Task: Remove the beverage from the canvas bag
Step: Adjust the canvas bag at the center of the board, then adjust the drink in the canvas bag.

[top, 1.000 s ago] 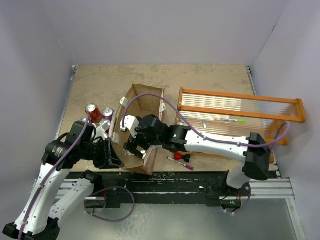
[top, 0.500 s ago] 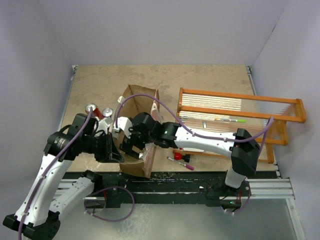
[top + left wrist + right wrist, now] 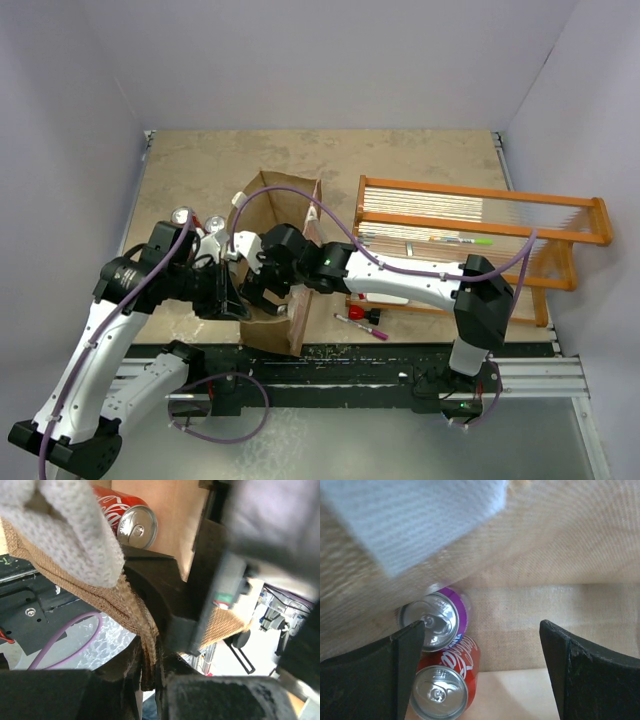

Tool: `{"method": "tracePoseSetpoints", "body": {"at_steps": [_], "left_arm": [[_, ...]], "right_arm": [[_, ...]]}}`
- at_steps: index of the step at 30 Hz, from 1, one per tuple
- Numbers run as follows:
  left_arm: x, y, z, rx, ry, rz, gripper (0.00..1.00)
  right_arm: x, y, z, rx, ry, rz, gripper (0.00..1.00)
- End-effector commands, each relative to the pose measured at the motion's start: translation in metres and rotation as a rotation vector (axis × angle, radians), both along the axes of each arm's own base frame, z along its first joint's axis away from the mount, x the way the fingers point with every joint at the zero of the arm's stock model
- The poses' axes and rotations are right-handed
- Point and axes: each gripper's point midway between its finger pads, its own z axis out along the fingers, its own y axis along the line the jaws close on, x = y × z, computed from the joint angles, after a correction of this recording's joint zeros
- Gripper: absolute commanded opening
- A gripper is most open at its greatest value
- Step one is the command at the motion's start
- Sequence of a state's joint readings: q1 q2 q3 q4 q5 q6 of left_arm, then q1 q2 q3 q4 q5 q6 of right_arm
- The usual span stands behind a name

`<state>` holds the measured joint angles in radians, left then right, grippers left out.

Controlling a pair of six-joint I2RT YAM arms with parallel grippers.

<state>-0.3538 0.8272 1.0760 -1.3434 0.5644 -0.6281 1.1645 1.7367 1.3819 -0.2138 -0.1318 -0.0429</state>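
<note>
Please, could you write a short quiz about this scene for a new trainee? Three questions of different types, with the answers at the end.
1. True or false: the jaws of the left gripper are shut on the fabric edge of the canvas bag.
2. Choose one. The jaws of the right gripper are:
A. open, holding nothing
B. shut on a drink
C. shut on a white handle
3. Fill in the gap: in the right wrist view, the can just above the red can is silver and ___.

Key: 1 true; 2 A; 3 purple.
</note>
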Motion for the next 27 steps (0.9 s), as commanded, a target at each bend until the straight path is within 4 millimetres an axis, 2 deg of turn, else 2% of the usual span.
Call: {"method": "tracePoseSetpoints", "body": {"at_steps": [1,6,12,21,27], "left_arm": [[0.031,-0.017,0.028,-0.101,-0.207,-0.058,0.00],[0.029,-0.014,0.022,-0.083,-0.201,-0.060,0.00],[0.023,-0.010,0.016,-0.062,-0.195,-0.062,0.00],[0.013,-0.005,0.007,-0.049,-0.179,-0.051,0.00],[0.001,-0.001,0.002,-0.059,-0.172,-0.022,0.00]], "right_arm": [[-0.005,-0.014,-0.040,-0.152,0.032,-0.090,0.96],[0.007,-0.018,-0.040,-0.172,0.003,-0.152,0.94],[0.011,-0.018,-0.027,-0.138,0.009,-0.203,0.93],[0.025,-0.028,-0.020,-0.142,-0.007,-0.315,0.91],[0.027,-0.027,-0.018,-0.138,-0.008,-0.330,0.90]]}}
